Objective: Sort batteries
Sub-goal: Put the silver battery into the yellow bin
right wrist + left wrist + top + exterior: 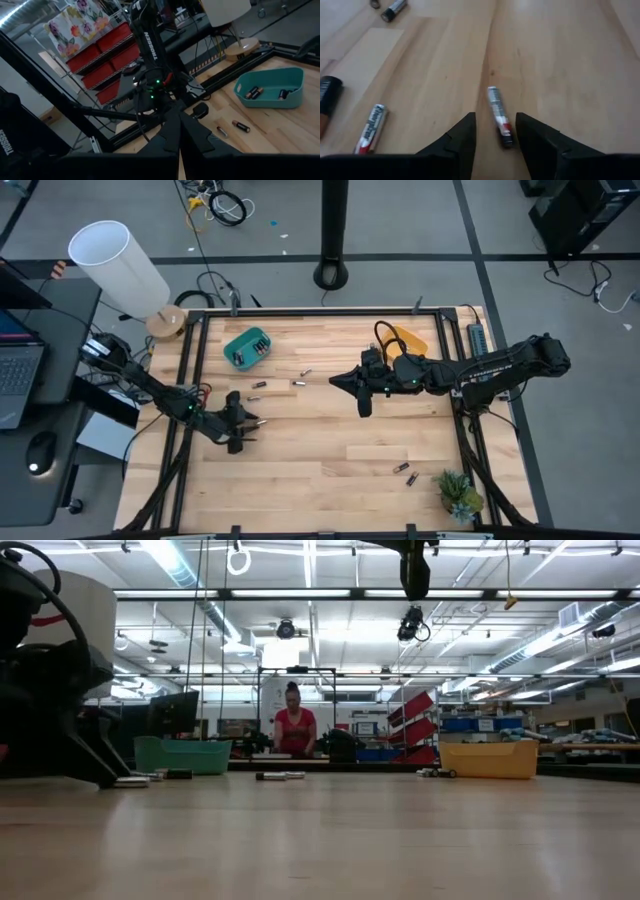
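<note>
A silver-and-red battery lies on the wooden table. My left gripper is open and low over it at the table's left, one finger on each side of its near end. I cannot tell whether a finger touches it. More batteries lie close by. Others are scattered further off. My right gripper is shut on nothing and hangs above the table's middle. The teal bin holds a few batteries.
An orange bin stands at the far right, partly under my right arm. A small potted plant sits at the near right corner. A lamp and a laptop are off the table's left. A person stands far behind the table.
</note>
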Robot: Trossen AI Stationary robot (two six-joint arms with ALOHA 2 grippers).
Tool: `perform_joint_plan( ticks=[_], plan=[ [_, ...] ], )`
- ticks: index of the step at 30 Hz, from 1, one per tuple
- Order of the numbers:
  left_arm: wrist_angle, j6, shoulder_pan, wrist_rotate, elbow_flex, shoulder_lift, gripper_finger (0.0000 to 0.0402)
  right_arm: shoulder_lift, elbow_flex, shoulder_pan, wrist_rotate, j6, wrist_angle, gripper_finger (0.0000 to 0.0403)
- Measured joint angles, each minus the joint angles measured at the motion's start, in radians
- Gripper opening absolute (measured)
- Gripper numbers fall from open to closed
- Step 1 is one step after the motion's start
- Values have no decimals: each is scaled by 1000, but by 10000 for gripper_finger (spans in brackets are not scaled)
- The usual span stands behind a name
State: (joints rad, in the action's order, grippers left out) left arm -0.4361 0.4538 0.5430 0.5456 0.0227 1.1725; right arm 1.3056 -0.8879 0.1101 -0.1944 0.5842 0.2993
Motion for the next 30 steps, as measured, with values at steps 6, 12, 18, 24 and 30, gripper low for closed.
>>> perform_joint_plan(
  ticks=[6,12,18,24,30],
  plan=[
    [16,-2,0,1,0,0,88,0,0,0,0,0,0,10],
    [4,-2,0,-32,5,-1,19,0,0,2,0,0,0,11],
    [-2,30,0,-39,4,-1,4,0,0,3,0,0,1,10],
    [-16,36,0,21,3,1,4,0,0,18,0,0,0,11],
    [-16,11,0,41,46,1,13,0,0,26,1,0,-14,11]
  ],
)
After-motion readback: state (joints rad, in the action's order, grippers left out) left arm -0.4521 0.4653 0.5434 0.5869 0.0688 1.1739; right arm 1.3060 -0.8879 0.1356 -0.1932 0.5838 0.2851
